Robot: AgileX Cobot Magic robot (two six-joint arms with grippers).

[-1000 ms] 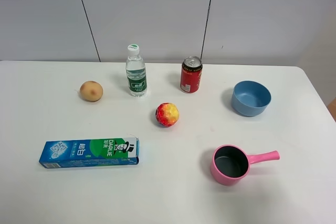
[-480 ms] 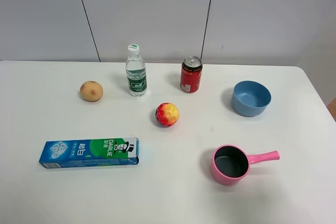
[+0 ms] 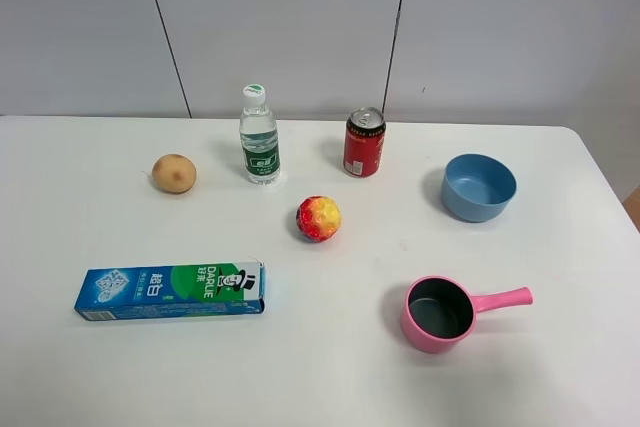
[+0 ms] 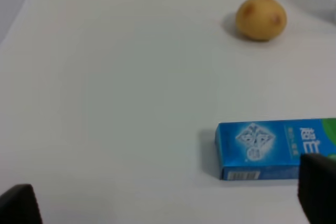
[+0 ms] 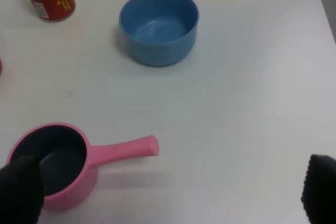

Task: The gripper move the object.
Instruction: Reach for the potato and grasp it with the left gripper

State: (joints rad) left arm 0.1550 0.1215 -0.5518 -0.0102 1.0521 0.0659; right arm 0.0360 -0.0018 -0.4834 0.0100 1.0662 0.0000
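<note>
The small tan-brown fruit [image 3: 174, 173] sits on the white table [image 3: 330, 367] at the back left, left of the water bottle. It also shows in the left wrist view [image 4: 261, 18], far beyond the fingers. My left gripper [image 4: 168, 203] is open and empty, with only its two dark fingertips [image 4: 317, 182] at the picture's edges. My right gripper [image 5: 168, 192] is open and empty, its fingertips [image 5: 18, 192] wide apart high above the table. Neither arm shows in the exterior high view.
A water bottle [image 3: 259, 137] and a red can [image 3: 364, 143] stand at the back. A shiny red-and-yellow fruit [image 3: 318, 218] lies mid-table. A blue toothpaste box [image 3: 170, 290] lies front left. A blue bowl [image 3: 479, 187] and a pink pot [image 3: 440, 313] are on the right.
</note>
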